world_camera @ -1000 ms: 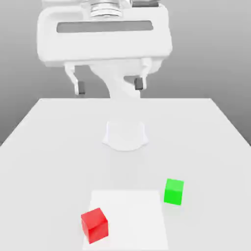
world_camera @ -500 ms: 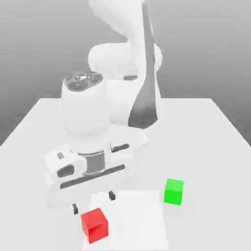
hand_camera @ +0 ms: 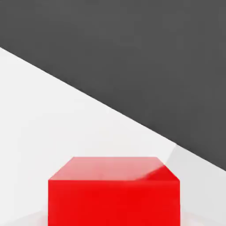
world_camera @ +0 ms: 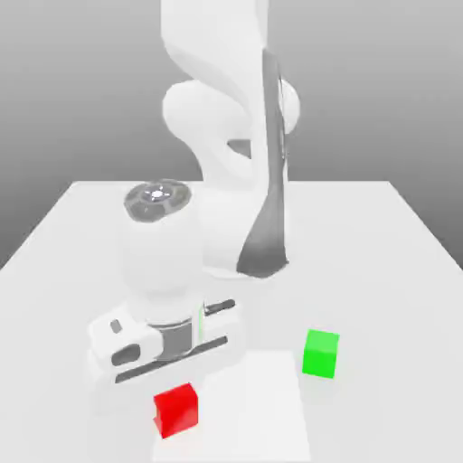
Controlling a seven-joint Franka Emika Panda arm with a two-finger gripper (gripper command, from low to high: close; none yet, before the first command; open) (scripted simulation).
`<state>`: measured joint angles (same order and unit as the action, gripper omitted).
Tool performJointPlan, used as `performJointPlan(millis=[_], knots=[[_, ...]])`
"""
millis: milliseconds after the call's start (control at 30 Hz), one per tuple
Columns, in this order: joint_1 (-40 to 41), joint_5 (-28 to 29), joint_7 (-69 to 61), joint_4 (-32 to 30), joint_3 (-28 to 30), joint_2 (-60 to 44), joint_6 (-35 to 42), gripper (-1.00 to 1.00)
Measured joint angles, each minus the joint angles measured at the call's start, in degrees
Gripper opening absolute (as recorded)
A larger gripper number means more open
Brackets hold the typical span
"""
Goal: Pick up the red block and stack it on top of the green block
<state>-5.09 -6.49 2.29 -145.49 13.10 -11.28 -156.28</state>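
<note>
One red block [world_camera: 176, 412] is sitting beneath the arm, by the near end of the pale square [world_camera: 258, 407] toward the exterior view's left; whether it is touching down there, I'm not able to tell. My gripper [hand_camera: 114, 218] is pressing together on it, pinching it by opposite sides. I'm judging it rigid and fairly light, a plain cube that won't be squashing or cracking under a moderate squeeze. Its flat faces are looking smooth, so I'm counting on full, square contact: pinching too near the upper edge could be letting it tip or slip. I'm wanting the hold centred on two parallel sides, leaving the underside free for stacking. The green block [world_camera: 320, 354] is waiting toward the exterior view's right, well apart, its top lying bare, so I'm planning a straight lift next.
</note>
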Motion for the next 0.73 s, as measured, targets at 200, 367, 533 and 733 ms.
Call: performJointPlan(millis=[200,367,533,733], knots=[[-10.50,2.82,-0.36,-9.45,-6.48,11.54,2.40,-1.00],[-17.42,5.69,-0.52,-18.29,-12.14,21.55,3.01,-1.00],[-18.81,6.07,-0.65,-19.61,-13.41,15.18,-4.84,-1.00],[-18.52,6.48,-0.36,-19.44,-13.67,9.48,-10.36,1.00]])
